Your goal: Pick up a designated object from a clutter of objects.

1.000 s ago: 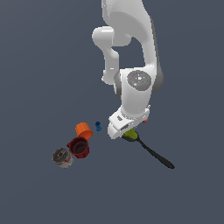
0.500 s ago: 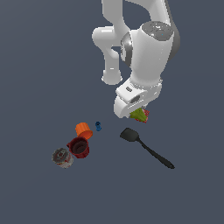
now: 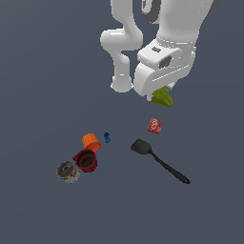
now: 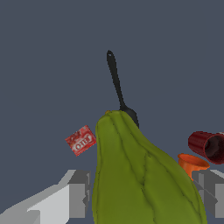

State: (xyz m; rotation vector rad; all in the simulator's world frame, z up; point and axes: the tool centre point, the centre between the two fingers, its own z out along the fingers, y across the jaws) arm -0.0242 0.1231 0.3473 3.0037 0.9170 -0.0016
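Note:
The designated object, a yellow-green pear-like lump (image 3: 162,97), hangs high above the floor under the white hand, with my gripper (image 3: 163,94) shut on it. In the wrist view the lump (image 4: 140,175) fills the middle, its tapered end pointing away, with a grey finger (image 4: 78,194) on one side and another finger (image 4: 210,192) on the other. The rest of the clutter lies below: black spatula (image 3: 159,159), small red box (image 3: 155,125), orange cup (image 3: 91,141), dark red cup (image 3: 86,160), grey-red can (image 3: 68,172) and tiny blue piece (image 3: 107,137).
The white arm's links (image 3: 125,43) rise behind the hand. In the wrist view the spatula (image 4: 117,85), red box (image 4: 81,140), dark red cup (image 4: 205,146) and orange cup (image 4: 191,164) show on the dark grey floor below the lump.
The hand has risen with the yellow-green lump, from beside the spatula's head on the floor to well above the clutter. The red box shows now; the other items have not moved.

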